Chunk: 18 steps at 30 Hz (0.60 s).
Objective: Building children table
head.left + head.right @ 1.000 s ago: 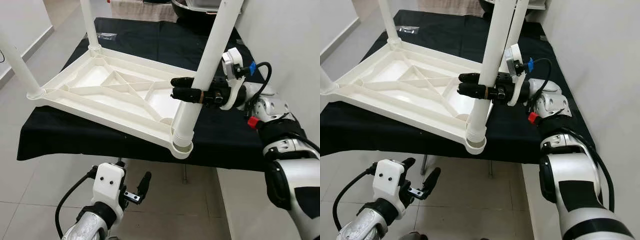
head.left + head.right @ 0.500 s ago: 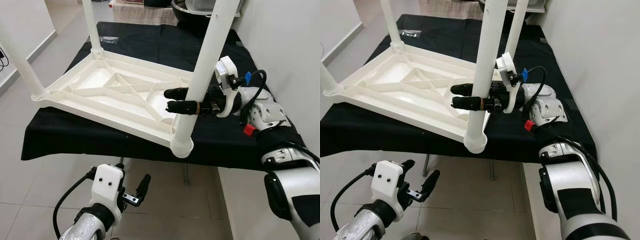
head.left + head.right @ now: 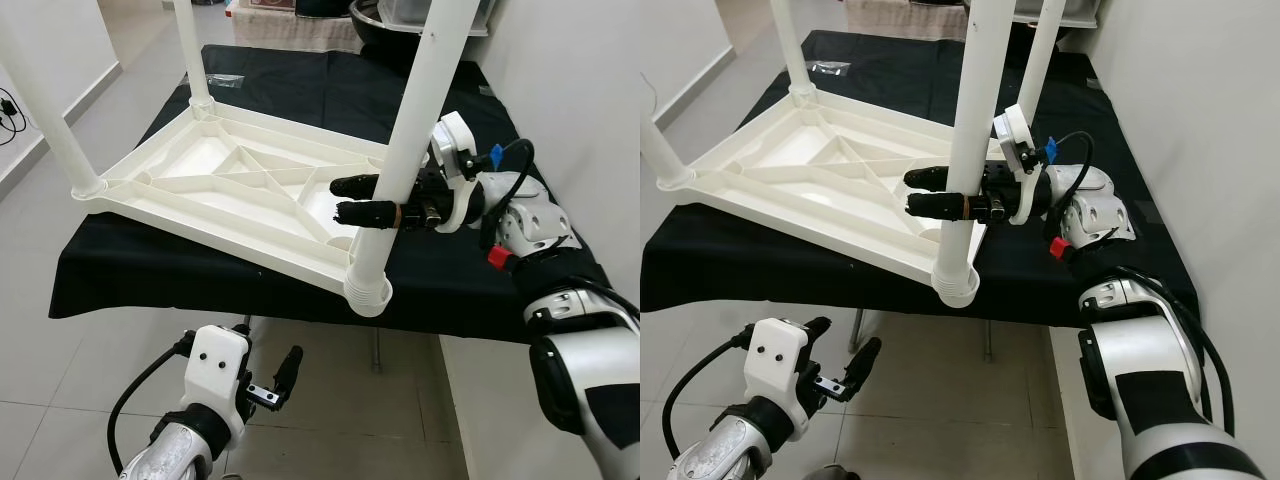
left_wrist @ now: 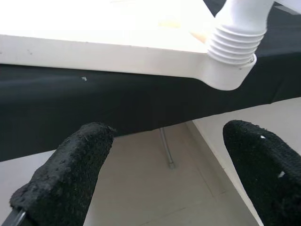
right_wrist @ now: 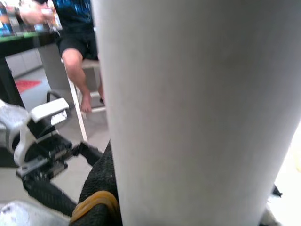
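Risk: our right gripper (image 3: 368, 200) jaws clamp the leg (image 3: 402, 160) at the surface's near-right corner, where the overhanging tabletop (image 3: 230, 190) could tip.

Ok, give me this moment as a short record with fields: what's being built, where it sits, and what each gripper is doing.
item: white plastic table, upside down, legs up
support: black-covered bench
near-right leg: stands in its corner socket
right gripper: fingers either side of that leg, shut on it
left gripper: open, low in front of the bench, holding nothing
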{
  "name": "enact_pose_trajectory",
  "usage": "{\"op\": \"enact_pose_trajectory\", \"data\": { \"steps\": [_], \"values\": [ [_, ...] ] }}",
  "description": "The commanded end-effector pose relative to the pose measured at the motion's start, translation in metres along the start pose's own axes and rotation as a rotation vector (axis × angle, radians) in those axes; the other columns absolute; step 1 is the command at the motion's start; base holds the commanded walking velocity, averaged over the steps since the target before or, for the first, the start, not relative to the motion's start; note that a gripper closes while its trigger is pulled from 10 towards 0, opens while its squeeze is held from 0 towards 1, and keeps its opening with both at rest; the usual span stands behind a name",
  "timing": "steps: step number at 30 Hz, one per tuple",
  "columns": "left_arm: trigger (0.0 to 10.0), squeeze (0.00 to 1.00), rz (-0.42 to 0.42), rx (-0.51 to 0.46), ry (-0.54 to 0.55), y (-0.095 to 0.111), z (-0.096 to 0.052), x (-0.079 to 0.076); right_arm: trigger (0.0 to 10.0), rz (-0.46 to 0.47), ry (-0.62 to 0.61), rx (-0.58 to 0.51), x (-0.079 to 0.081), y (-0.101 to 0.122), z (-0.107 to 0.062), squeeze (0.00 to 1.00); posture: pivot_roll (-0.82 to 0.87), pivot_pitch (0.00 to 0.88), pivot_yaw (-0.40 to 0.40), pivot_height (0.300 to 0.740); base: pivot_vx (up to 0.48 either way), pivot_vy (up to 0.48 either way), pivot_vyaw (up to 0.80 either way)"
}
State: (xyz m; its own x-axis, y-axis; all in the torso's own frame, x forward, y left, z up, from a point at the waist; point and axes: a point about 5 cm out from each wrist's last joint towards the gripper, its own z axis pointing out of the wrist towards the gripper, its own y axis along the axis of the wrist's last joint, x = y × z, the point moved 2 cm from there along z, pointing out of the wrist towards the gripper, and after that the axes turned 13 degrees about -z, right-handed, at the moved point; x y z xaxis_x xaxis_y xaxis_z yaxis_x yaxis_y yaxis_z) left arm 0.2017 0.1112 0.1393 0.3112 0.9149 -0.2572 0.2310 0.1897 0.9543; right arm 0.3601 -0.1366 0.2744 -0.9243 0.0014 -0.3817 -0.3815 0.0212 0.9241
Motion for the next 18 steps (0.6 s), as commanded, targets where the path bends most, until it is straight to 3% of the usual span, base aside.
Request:
{"op": "enact_pose_trajectory", "data": {
  "steps": [1, 18],
  "values": [
    [10.0, 0.00, 0.000, 0.021, 0.001, -0.003, -0.002, -0.001, 10.0, 0.032, 0.033, 0.040, 0.005, -0.009, -0.002, 0.00, 0.18, 0.160, -0.066, 0.740, 0.000, 0.000, 0.00],
    [10.0, 0.00, 0.003, 0.023, 0.002, -0.003, -0.002, -0.001, 10.0, 0.045, 0.027, 0.086, 0.006, -0.017, -0.006, 0.00, 0.18, 0.166, -0.072, 0.740, 0.000, 0.000, 0.00]
  ]
}}
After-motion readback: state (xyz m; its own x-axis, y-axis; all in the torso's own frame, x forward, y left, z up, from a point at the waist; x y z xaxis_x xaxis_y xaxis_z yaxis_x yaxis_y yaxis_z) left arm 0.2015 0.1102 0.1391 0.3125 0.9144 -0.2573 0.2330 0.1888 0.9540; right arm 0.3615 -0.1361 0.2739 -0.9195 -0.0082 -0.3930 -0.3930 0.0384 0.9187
